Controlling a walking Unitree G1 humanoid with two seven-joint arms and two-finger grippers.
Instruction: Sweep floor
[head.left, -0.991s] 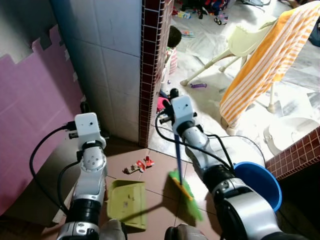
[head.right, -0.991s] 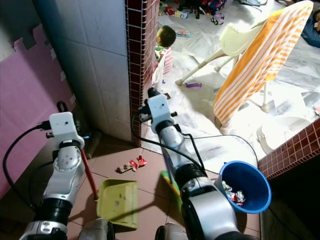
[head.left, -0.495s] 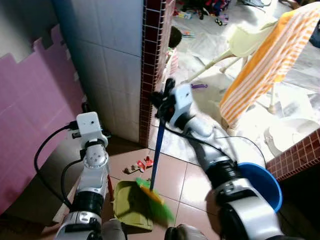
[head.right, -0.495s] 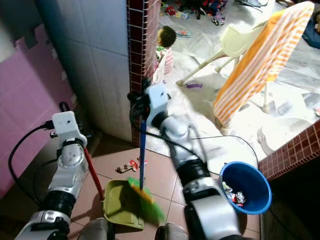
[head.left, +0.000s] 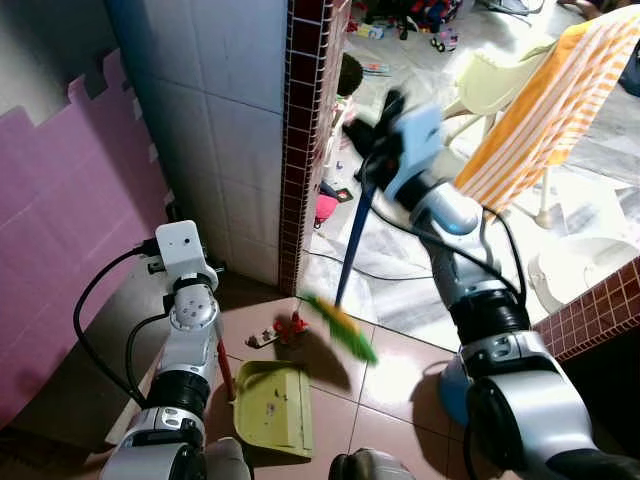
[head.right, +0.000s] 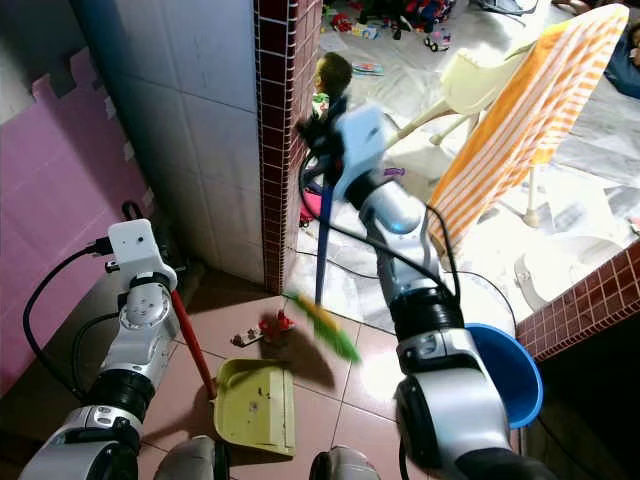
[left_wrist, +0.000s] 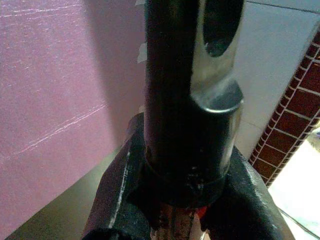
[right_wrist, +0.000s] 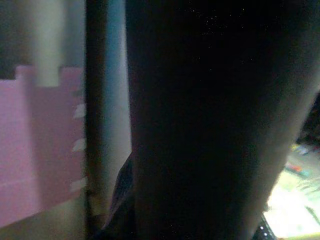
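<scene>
My right gripper (head.right: 322, 132) is shut on the top of a broom's blue handle (head.right: 323, 235), raised beside the brick pillar. The broom's green bristles (head.left: 342, 328) hang tilted above the tiled floor, just right of a small heap of red and white litter (head.left: 283, 329). A yellow-green dustpan (head.left: 272, 408) lies flat on the tiles in front of the litter. Its red handle (head.right: 193, 345) rises to my left gripper (head.right: 163, 290), which is shut on it. In the left wrist view a bit of red handle (left_wrist: 200, 212) shows between the black fingers (left_wrist: 170, 100).
A blue bucket (head.right: 513, 378) with litter in it stands at the right by a low brick ledge (head.left: 590, 310). A tiled wall and brick pillar (head.left: 305, 120) rise ahead, with a person (head.right: 333, 73) sitting behind them. Beyond are a striped towel (head.left: 530, 120) on a chair, toys and a black cable (head.left: 400, 278).
My right arm has swung the broom up and to the right, away from the dustpan. The bristles moved from over the pan to beyond the litter. The dustpan shifted slightly.
</scene>
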